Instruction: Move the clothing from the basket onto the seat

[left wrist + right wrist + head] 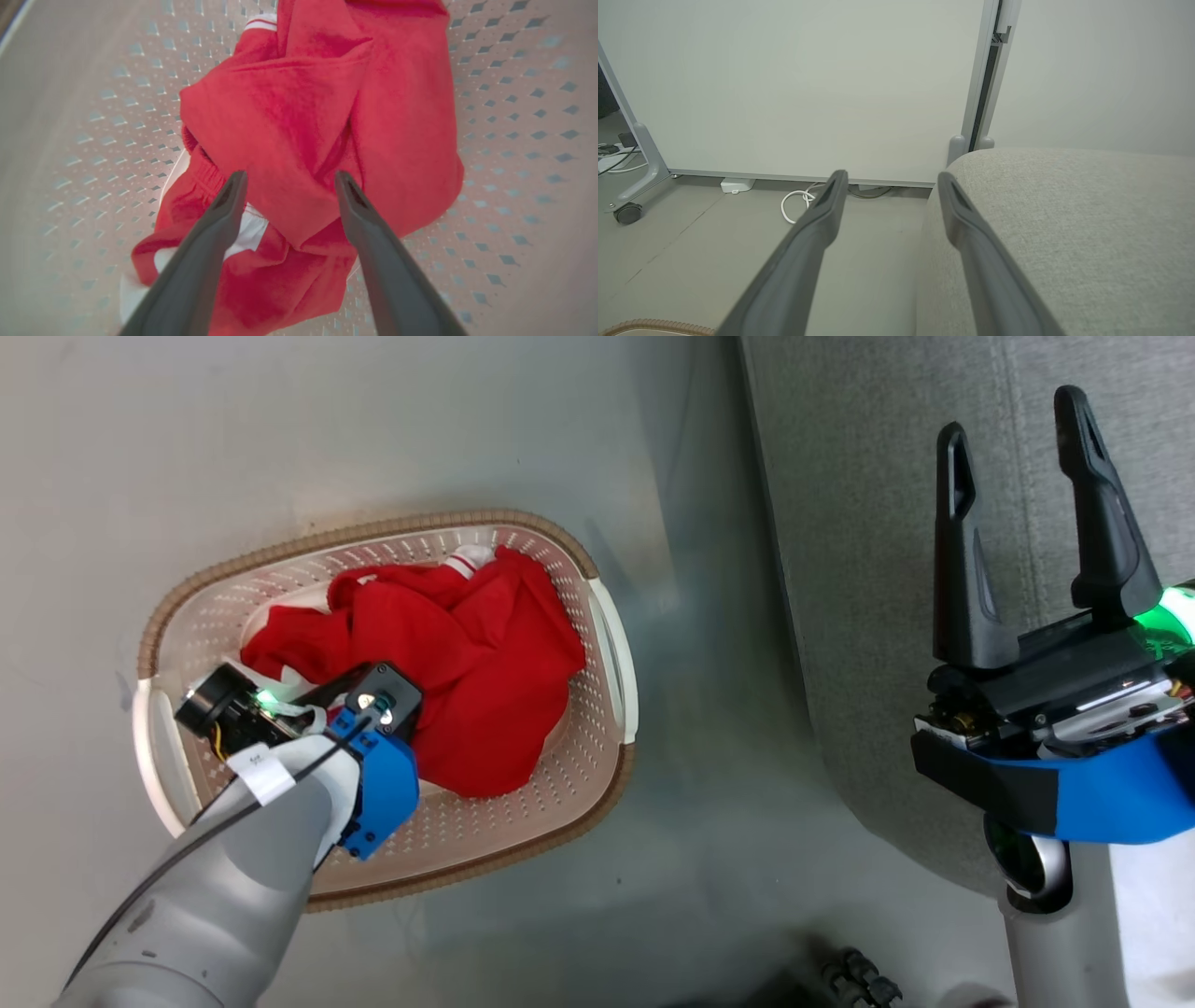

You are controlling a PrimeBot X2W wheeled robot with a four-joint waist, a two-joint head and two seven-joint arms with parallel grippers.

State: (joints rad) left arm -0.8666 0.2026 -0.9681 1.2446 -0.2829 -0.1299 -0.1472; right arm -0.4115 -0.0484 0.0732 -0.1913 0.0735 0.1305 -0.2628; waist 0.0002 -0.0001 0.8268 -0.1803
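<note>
The clothing is a crumpled red heap with white trim, lying in the cream perforated basket with its brown rim on the floor. My left arm reaches down into the basket, and its wrist hides the fingers in the head view. In the left wrist view my left gripper is open, its two fingers straddling a raised fold of the clothing; I cannot tell if they touch it. Over the light-grey seat my right gripper hangs open and holds nothing. It also stands open in its own view, beside the seat.
Grey floor separates the basket from the seat's edge. Beyond the seat stands a white panel on a wheeled foot, with a white cable coiled at its base. The basket's rim shows at that view's bottom left.
</note>
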